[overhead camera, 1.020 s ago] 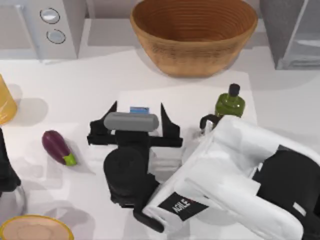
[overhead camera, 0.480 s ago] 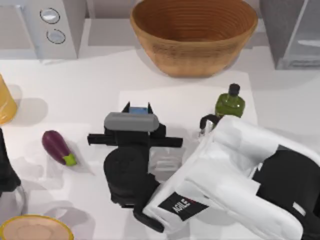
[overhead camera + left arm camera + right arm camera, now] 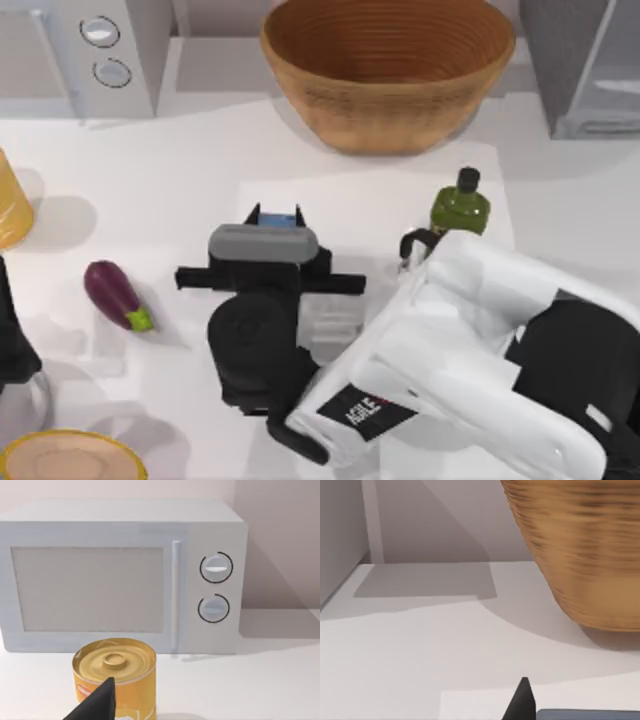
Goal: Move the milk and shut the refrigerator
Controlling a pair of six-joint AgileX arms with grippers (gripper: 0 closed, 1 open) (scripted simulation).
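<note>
My right gripper (image 3: 273, 214) sits near the middle of the table, its two fingers clenched on the milk (image 3: 277, 219), whose blue top peeks out between them in the top view. The carton stands on the white table (image 3: 180, 170), in front of the wicker basket (image 3: 388, 70) and well apart from the refrigerator (image 3: 585, 65) at the far right corner, whose door looks ajar.

To do this step well, I judge I should keep the squeeze firm and even, lift straight up so the carton stays upright, and clear the olive-oil bottle (image 3: 460, 205) standing near my forearm before swinging right.

My left arm is parked at the table's left edge; I cannot tell how its fingers stand.

Counted: one milk carton, one green bottle, one basket, one eggplant (image 3: 116, 295), one yellow can (image 3: 116, 676), one microwave (image 3: 125, 575) with two knobs, one refrigerator.
</note>
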